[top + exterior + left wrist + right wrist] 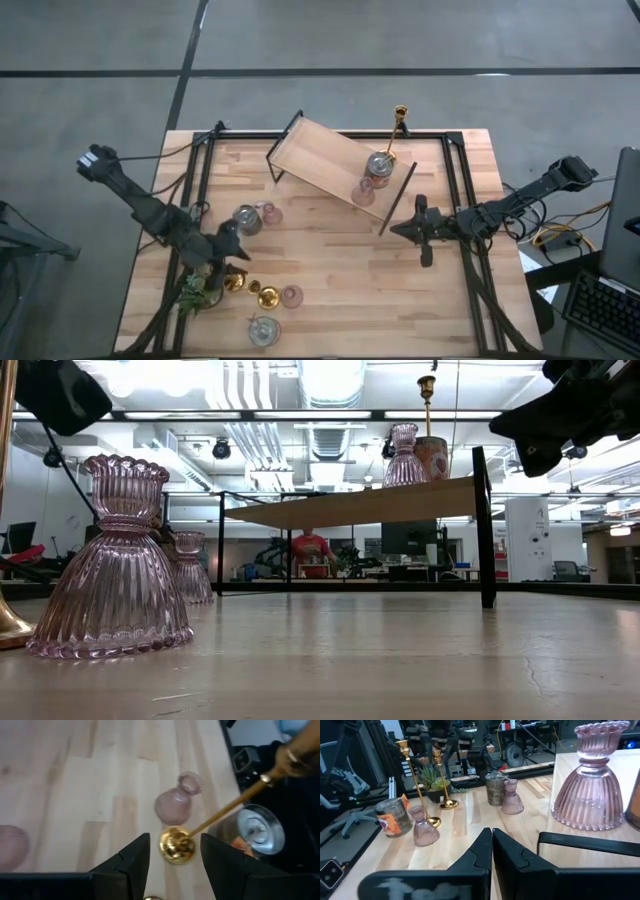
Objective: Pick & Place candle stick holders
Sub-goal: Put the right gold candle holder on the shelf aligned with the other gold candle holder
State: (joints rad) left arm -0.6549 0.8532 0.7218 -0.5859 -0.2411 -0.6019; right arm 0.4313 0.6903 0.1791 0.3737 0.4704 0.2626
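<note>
Left wrist view puts your left gripper point(172, 851) right over a gold candlestick point(177, 845), jaws spread to either side of its round base and nothing grasped yet. It stands on the counter point(330, 280) near the plant point(193, 292), with a pink cup point(174, 802) just beyond. Come down squarely and clamp low on the stem, so the tall piece won't tip. Your right gripper point(424, 228) waits clenched and empty beside the wooden shelf point(320, 155).
</note>
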